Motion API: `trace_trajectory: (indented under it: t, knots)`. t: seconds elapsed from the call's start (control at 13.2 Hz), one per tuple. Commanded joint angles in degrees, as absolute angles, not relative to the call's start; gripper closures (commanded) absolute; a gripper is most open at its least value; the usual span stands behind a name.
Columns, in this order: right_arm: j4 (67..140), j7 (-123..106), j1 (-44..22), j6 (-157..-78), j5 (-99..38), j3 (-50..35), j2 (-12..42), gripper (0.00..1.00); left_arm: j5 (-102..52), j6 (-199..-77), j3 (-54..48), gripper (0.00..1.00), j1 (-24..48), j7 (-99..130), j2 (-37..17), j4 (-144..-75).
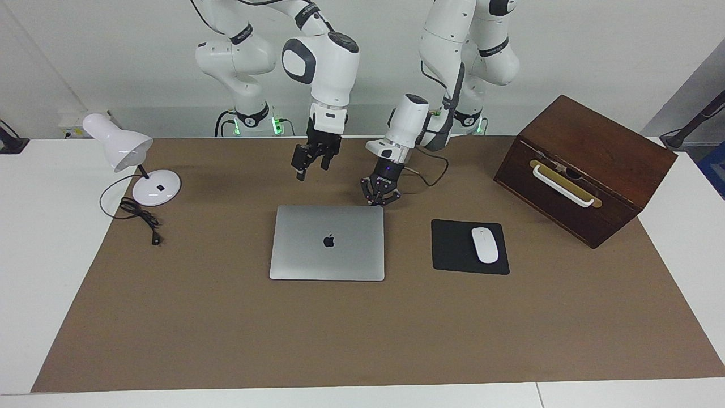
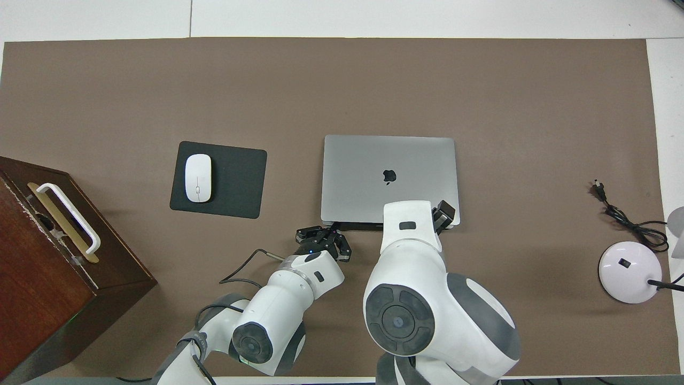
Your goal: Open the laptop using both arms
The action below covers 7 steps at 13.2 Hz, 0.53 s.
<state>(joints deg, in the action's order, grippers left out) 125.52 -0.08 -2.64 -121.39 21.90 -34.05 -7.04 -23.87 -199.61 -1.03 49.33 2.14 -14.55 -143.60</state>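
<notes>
The silver-grey laptop (image 1: 328, 249) lies closed, apple logo up, in the middle of the brown mat; it also shows in the overhead view (image 2: 374, 160). My left gripper (image 1: 380, 198) is low, open, and right at the laptop's corner nearest the robots toward the left arm's end; I cannot tell whether it touches. In the overhead view the left gripper (image 2: 323, 241) sits just off that edge. My right gripper (image 1: 311, 164) hangs open and empty in the air, over the mat by the laptop's edge nearest the robots. In the overhead view the right gripper (image 2: 444, 214) is partly hidden by its own arm.
A black mouse pad (image 1: 453, 249) with a white mouse (image 1: 485, 245) lies beside the laptop toward the left arm's end. A brown wooden box (image 1: 586, 167) with a white handle stands past it. A white desk lamp (image 1: 133, 156) and its cable (image 1: 141, 218) are at the right arm's end.
</notes>
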Motion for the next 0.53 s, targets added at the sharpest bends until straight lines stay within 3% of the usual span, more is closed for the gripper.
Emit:
trace_trajectory:
  t: [0.0,0.46]
  knots:
    - [127.26,2.28,-2.20,-123.22,24.08,-34.45,-7.56,0.00,-25.22,-200.83,-0.09,1.00,49.13,0.26,-16.52,-141.94]
    - [128.40,2.98,-2.37,-126.20,24.17,-34.45,-6.51,0.00,-25.22,-200.83,-0.09,1.00,49.04,0.26,-16.44,-141.94]
